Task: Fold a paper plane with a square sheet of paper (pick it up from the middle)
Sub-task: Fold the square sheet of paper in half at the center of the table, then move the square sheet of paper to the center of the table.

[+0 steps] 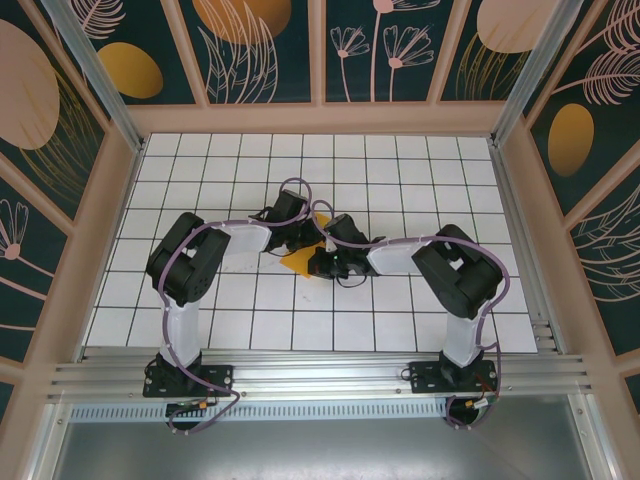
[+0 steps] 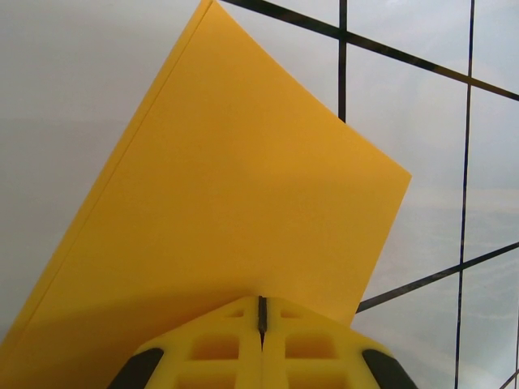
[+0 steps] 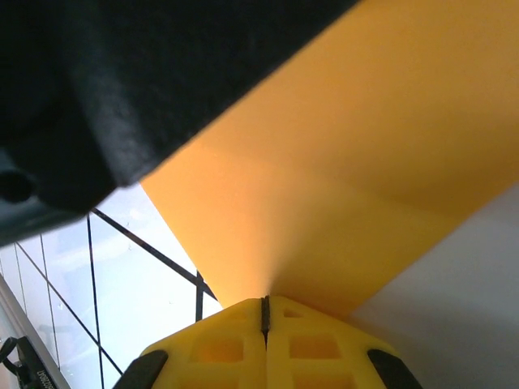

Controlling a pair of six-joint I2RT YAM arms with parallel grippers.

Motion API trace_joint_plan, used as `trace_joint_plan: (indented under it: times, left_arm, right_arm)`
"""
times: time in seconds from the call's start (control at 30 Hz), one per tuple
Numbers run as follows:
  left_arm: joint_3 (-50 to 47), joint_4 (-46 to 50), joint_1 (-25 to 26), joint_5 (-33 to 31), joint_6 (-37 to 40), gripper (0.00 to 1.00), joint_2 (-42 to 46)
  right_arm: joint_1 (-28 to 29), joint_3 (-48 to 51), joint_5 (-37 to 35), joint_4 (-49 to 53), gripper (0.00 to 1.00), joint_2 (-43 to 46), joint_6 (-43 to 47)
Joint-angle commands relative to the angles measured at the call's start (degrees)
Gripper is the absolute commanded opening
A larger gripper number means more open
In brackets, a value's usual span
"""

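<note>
L arm (image 3: 97, 89) across orange sheet (image 3: 340, 186), grid tabletop (image 3: 142, 296)

1 orange paper sheet (image 2: 243, 203), prob. folded; 2 grippers: left gripper (image 2: 261, 308), right gripper (image 3: 264, 306); 1 grid table (image 1: 400, 170).

No legible text — anywhere.

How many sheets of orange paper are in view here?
1: the orange paper sheet near the middle of the table, under the left gripper and right gripper, jaws shut. Part is covered from above.
</note>
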State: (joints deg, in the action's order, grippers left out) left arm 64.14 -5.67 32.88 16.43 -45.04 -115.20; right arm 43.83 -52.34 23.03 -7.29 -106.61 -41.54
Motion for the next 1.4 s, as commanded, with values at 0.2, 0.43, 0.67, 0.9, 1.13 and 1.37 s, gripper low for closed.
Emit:
trace_joint_plan:
  times: [0.2,0.43,0.67,0.9,1.13,1.37]
  left_arm:
    - [0.4,3.8,-0.4,-2.7,0.5,0.05,-2.1]
    - [0.5,3.9,-0.5,-3.0,0.6,0.05,-2.4]
    - [0.6,3.7,-0.7,-2.3,0.7,0.05,-1.1]
    - [2.6,3.3,-0.8,0.4,0.9,0.15,7.1]
    - [-2.8,3.2,-3.5,-1.9,-0.4,0.33,16.6]
    - [-11.9,3.0,-5.4,-2.6,-0.7,0.51,24.6]
  right_arm:
    - [2.2,3.1,0.2,2.4,0.03,1.2,-0.9]
    - [3.4,4.4,1.2,2.4,0.03,3.0,-0.7]
    - [3.4,4.7,-1.9,3.8,0.03,6.8,-1.2]
    - [0.7,4.8,-8.0,4.5,0.07,13.5,-2.1]
    - [-5.7,1.9,-9.5,5.9,0.16,13.1,-0.5]
    - [-9.4,-8.5,-13.7,11.6,0.23,3.5,2.9]
